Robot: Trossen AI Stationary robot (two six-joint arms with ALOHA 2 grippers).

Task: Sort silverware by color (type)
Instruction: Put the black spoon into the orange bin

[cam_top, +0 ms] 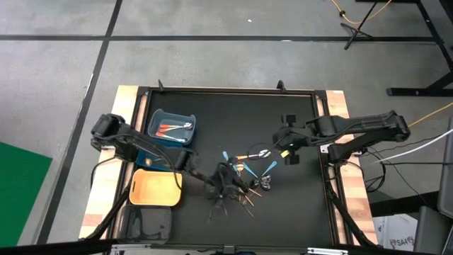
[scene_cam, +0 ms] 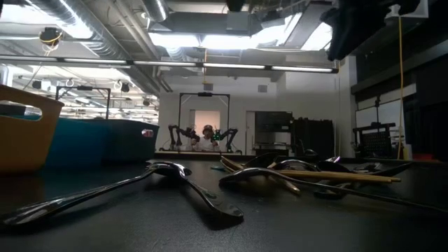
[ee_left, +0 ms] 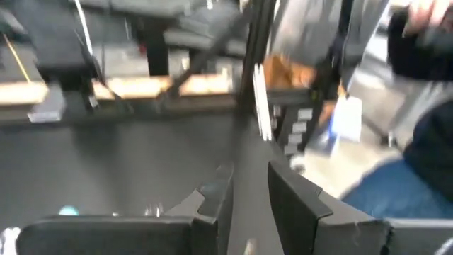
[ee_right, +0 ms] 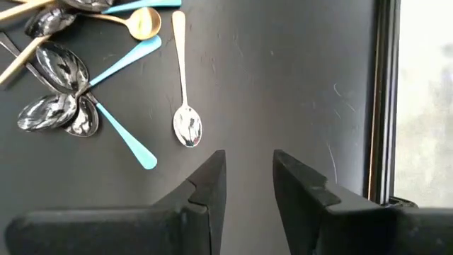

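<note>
- The silverware point(cam_top: 244, 177) lies in a loose tangle near the middle of the black tabletop point(cam_top: 233, 113): light blue handles, gold spoons point(ee_right: 182, 78), shiny silver bowls, black pieces.
- Two orange-handled pieces point(cam_top: 172, 128) sit in the blue bin point(cam_top: 157, 116); the yellow bin point(cam_top: 138, 195) is past another blue bin.
- The right pincer point(ee_right: 248, 177) hovers over bare tabletop near a gold-handled spoon, fingers parted, gripping nothing.
- The left pincer point(ee_left: 248, 195) hangs over the pile, slightly parted and empty.
</note>
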